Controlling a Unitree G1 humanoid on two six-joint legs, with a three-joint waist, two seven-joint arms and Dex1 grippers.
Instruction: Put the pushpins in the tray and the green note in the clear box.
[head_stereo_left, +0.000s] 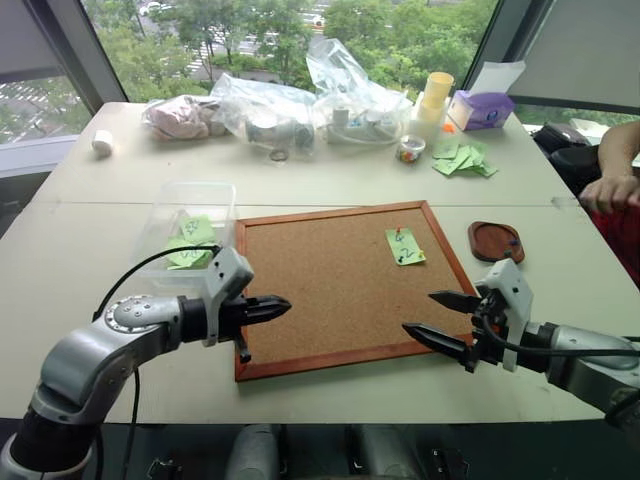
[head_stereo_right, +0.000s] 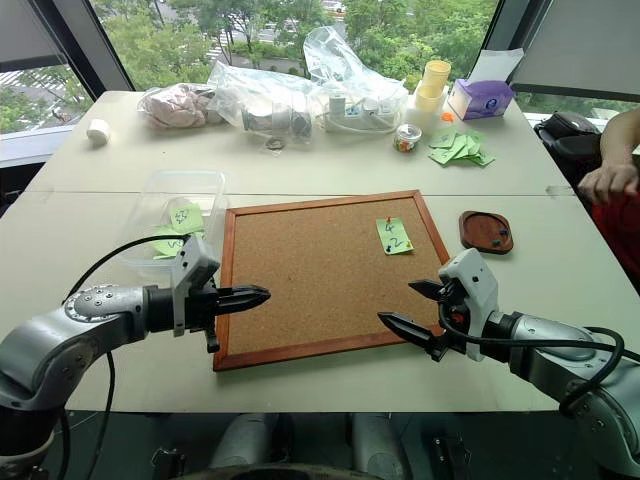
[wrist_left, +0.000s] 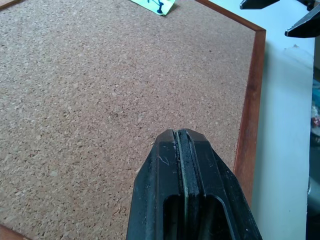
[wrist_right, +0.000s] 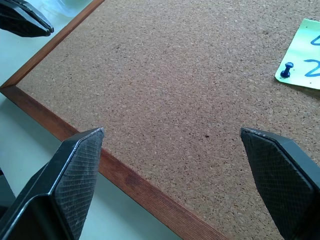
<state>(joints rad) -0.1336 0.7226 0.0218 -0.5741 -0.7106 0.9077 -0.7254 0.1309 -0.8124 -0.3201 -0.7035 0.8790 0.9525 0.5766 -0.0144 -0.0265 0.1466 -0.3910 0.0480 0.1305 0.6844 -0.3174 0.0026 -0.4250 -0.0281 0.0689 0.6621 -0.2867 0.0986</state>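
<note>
The corkboard (head_stereo_left: 345, 285) is lying flat on the pale table (head_stereo_left: 330, 180), its wooden frame running close to the near table edge, and most of its cork face is sitting bare. The left gripper (head_stereo_left: 284, 305) is hanging just above the board's near-left corner with its two black fingers pressed together, gripping nothing. The right gripper (head_stereo_left: 440, 318) is hovering over the board's near-right corner, its fingers spread wide apart with only open air between them. A broad stretch of free cork is lying between the two.

Toward the board's far-right corner, the green note (head_stereo_left: 404, 246) is sitting pinned flat, dark handwritten marks showing on it; a pushpin (wrist_right: 287, 70) is standing in it near its upper edge. It looks reddish from the head cameras, and the dark blue one in the right wrist camera is a second pin, lower on the note.

Just beyond the right frame, on bare table, the tray (head_stereo_left: 495, 241) is resting, with a small dark pin head near its right rim. Just beside the board's far-left corner, the clear box (head_stereo_left: 190, 225) is standing with other green slips lying inside it.

Farther back, clear plastic bags (head_stereo_left: 300, 105), a stack of yellow cups (head_stereo_left: 434, 100), a purple tissue box (head_stereo_left: 482, 108) and a loose bunch of green slips (head_stereo_left: 462, 157) are crowding the far side. A person's hand (head_stereo_left: 610, 190) is resting at the right table edge.
</note>
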